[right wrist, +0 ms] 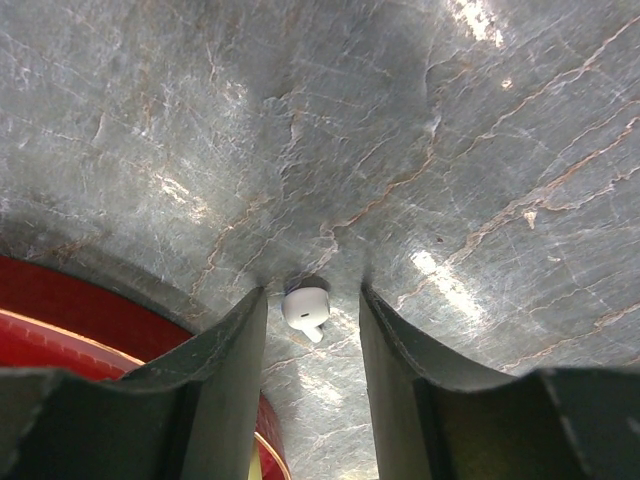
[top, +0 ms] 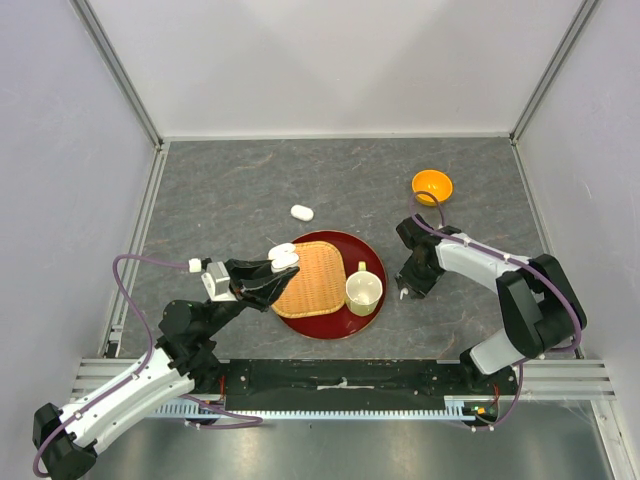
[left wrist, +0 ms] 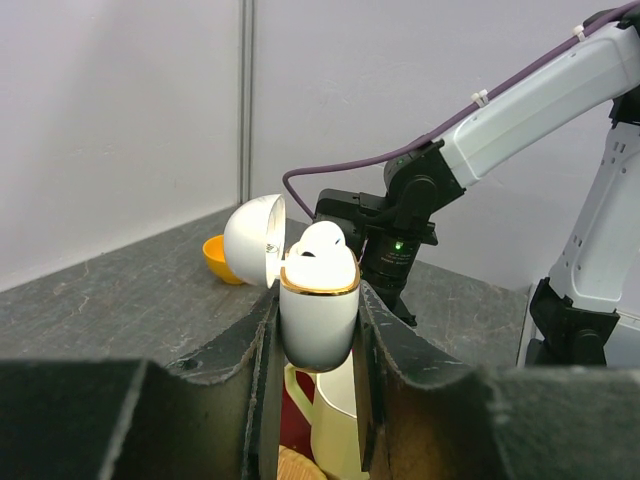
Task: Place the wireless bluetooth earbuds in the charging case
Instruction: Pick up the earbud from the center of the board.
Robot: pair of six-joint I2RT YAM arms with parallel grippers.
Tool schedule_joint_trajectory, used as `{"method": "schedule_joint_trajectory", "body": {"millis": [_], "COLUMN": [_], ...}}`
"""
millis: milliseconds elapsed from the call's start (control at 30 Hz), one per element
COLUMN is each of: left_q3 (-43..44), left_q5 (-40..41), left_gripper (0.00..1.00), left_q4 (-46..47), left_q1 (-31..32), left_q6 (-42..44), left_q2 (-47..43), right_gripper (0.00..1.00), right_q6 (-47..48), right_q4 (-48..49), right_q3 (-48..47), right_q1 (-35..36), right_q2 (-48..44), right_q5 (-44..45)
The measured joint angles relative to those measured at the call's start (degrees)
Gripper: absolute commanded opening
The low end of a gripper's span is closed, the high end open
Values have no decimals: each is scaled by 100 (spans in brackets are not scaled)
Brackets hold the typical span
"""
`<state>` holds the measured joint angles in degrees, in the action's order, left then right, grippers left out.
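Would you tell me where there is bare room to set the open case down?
Bare stone lies left of the closed white case, and between it and the orange bowl. Crowded around the red plate and cream cup.

Bright even light, soft shadows, glare on the table point(right wrist: 475, 18), charging case point(left wrist: 318, 312) overexposed

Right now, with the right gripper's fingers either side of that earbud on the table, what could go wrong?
The earbud is tiny and rounded, lying on the table between the right gripper's open fingers; closing may flick it away or clamp it askew. The left gripper holds the open charging case by its lower body only, above the red plate; a push could tilt it or drop it.
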<state>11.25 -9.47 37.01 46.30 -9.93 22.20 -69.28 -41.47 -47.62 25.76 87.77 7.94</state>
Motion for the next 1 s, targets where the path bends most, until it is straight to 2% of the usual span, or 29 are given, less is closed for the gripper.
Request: {"method": "schedule_joint_trajectory", "body": {"millis": [133, 467, 1000], "left_q3": [-7, -7, -20], "left_q5": [15, 35, 42], "left_gripper": [2, 2, 2], "left_q4": [-28, -74, -131], "left_q1": [0, 0, 0], "left_q6": [2, 4, 61], "left_q2": [-2, -2, -79], "right_gripper": [44, 42, 43], "right_q6": [0, -20, -39], "right_q4": [-11, -28, -24], "right_q3": [-11, -11, -35], "right_q1": [0, 0, 0], "right_q2": [17, 28, 59], "right_q5": [-13, -15, -63]}}
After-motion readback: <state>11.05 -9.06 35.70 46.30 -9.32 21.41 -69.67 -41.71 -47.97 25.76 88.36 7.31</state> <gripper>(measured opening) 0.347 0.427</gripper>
